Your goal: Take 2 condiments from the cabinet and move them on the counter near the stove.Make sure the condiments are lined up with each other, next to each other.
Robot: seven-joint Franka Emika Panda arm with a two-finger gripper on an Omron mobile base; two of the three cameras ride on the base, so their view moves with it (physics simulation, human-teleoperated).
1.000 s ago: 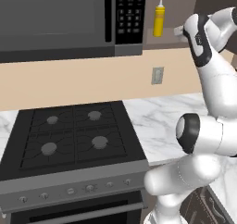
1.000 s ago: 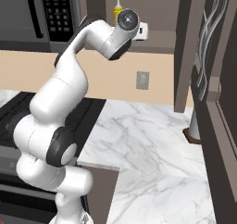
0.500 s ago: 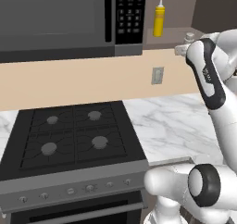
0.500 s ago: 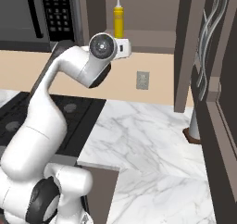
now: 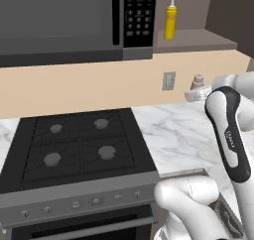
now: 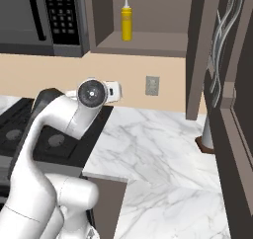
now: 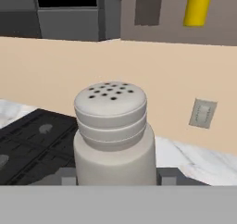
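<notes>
Gripper (image 7: 115, 183): closed on the shaker (image 7: 114, 135), which is carried above the counter (image 5: 173, 140), right of the stove (image 5: 79, 145).
Bottle (image 5: 170, 20): left upright on the cabinet (image 6: 143, 38) shelf (untouched).
Progress: first condiment out, not yet set down; second to be fetched, then lined up.

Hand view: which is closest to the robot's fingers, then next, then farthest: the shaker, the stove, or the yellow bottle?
1. Shaker: right at the fingers, held between them.
2. Stove: below, to the left.
3. Yellow bottle: up in the cabinet, top right.
</notes>
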